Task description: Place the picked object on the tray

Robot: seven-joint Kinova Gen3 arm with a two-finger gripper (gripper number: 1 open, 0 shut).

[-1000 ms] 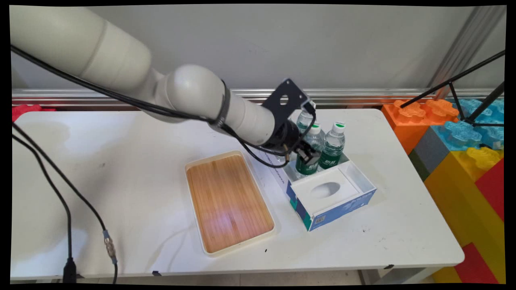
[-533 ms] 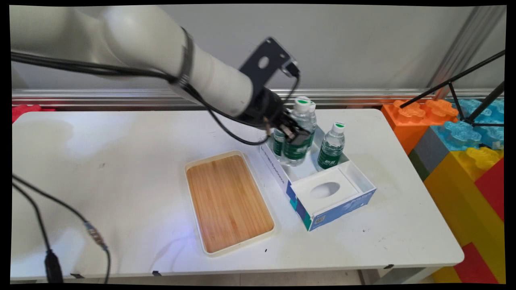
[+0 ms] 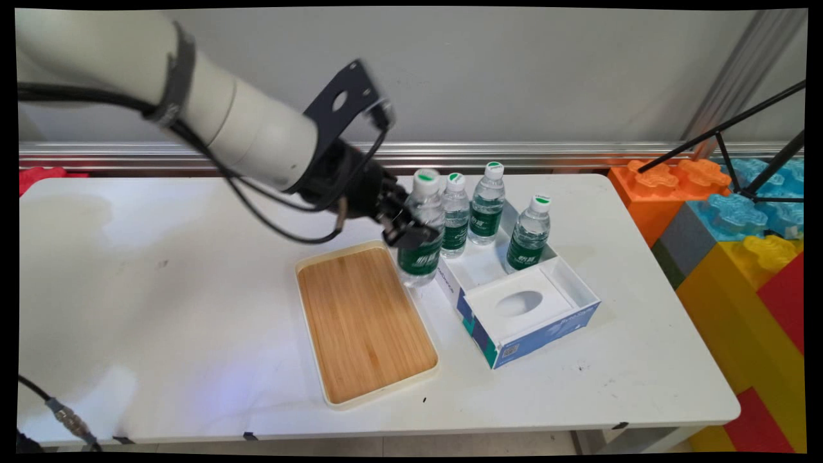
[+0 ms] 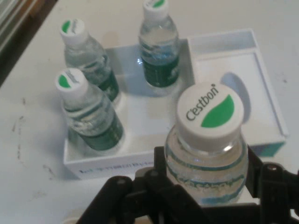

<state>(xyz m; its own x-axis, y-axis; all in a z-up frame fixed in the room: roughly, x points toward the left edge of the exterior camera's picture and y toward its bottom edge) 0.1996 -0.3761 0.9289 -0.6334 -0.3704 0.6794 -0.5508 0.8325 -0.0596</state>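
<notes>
Main view: white table point(image 3: 193, 270), smooth and matte, bearing a rectangular bamboo-grained tray point(image 3: 363, 321) with a cream rim and, just beside it, a white-lined cardboard box point(image 3: 533, 321) with blue printed sides. Three clear ribbed plastic bottles point(image 3: 487, 204) stand upright in the box. The black gripper point(image 3: 411, 235) pinches a fourth water bottle point(image 3: 421, 228) at its green label, upright, clear of the box, above the tray's far right corner. Hand view: its round white cap point(image 4: 211, 112) reads "C'estbon".
</notes>
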